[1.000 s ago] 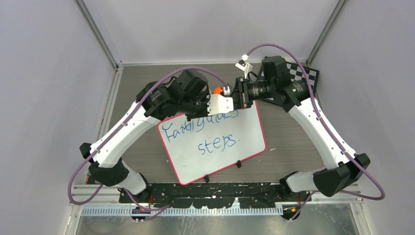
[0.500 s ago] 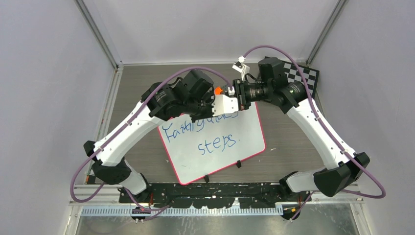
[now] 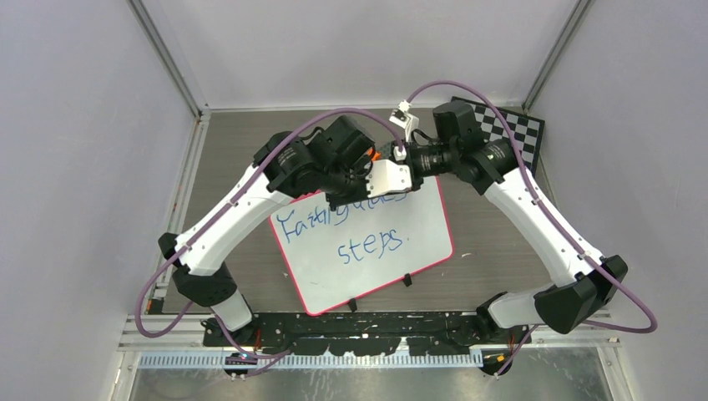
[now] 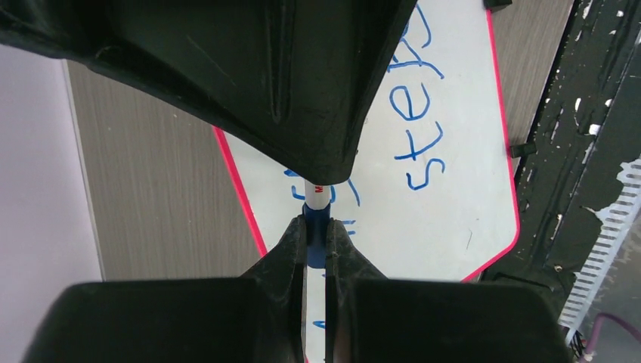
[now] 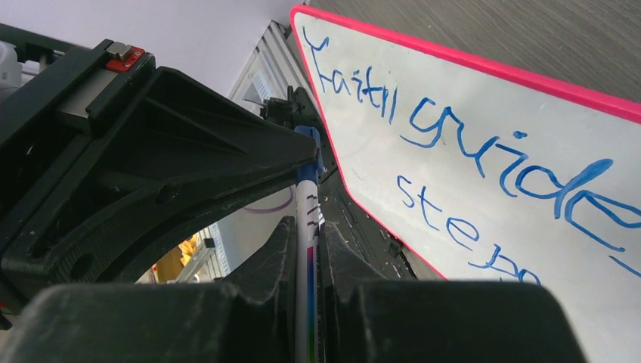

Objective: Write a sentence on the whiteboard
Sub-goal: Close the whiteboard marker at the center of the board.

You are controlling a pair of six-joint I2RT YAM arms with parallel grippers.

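Left gripper (image 4: 316, 240): jaws nearly closed, pinching the blue end (image 4: 317, 219) of a slim white-barrelled marker (image 5: 305, 198). Right gripper (image 5: 306, 246): also closed to a narrow gap, clamped on the marker's white barrel. The two grippers face each other tip to tip with the marker running between them, above the far edge of the board and off its surface. Cannot tell whether the blue end is a cap fully seated on the barrel.

Grey wood-grain worktop (image 3: 493, 225): both arms reach from its near edge and meet short of its far edge.

Large flat white rectangular whiteboard with rounded corners and a thin red-pink rim (image 3: 409, 234): lies flat in the middle of the worktop, turned a little so its left near corner comes closest to the near edge.

Black-and-white checkered board (image 3: 513, 125): at the far right corner of the worktop, partly under the right arm, apart from the whiteboard.

Blue handwritten sentence (image 3: 371, 244): two lines. The upper line runs along the far edge of the whiteboard; from above the grippers cover part of it. The right wrist view reads "Faith guide", the rest cut off. The lower line, "steps.", sits mid-board towards the right edge.

Two small black clips (image 3: 407, 280): on the near rim of the whiteboard.
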